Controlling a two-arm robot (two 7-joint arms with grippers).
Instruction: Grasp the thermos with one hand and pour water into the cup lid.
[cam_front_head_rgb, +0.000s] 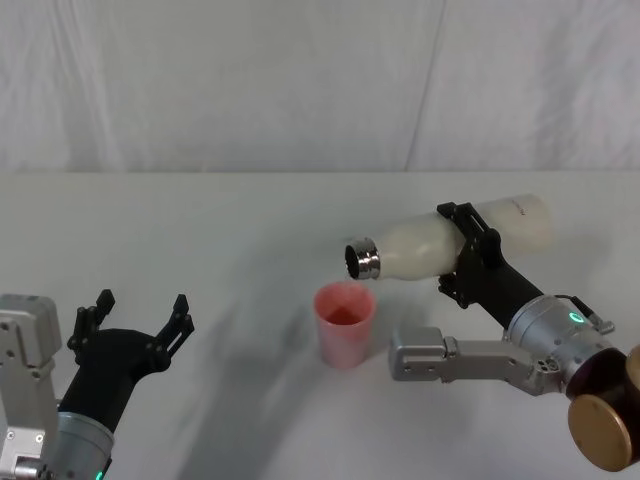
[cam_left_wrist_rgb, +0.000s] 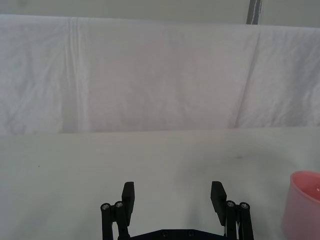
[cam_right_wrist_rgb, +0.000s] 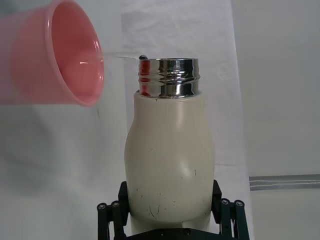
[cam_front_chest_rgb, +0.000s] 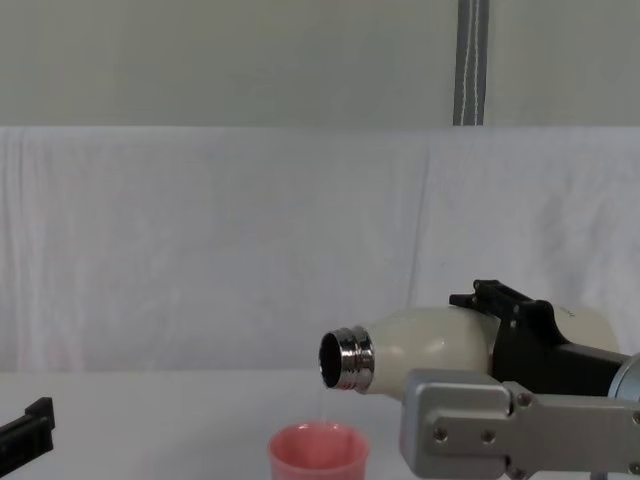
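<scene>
Your right gripper (cam_front_head_rgb: 468, 255) is clamping the cream thermos (cam_front_head_rgb: 445, 243) around its body, holding it tipped nearly level above the white table (cam_front_head_rgb: 230, 230); its steel neck (cam_front_head_rgb: 362, 260) is hanging just over the pink cup lid (cam_front_head_rgb: 344, 323), and a thin stream is running down into it; your left gripper (cam_front_head_rgb: 135, 322) is sitting low at the left, fingers spread wide, gripping nothing.

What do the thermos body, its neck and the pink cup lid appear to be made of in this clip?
The thermos body looks like painted or coated metal, matte cream with small dark specks and scuffs. Its neck is polished steel by the look: mirror-bright, threaded, reflecting pink. The cup lid seems to be smooth plastic with a slight sheen, though the material is not certain. The right gripper holds the thermos tilted above it.
</scene>
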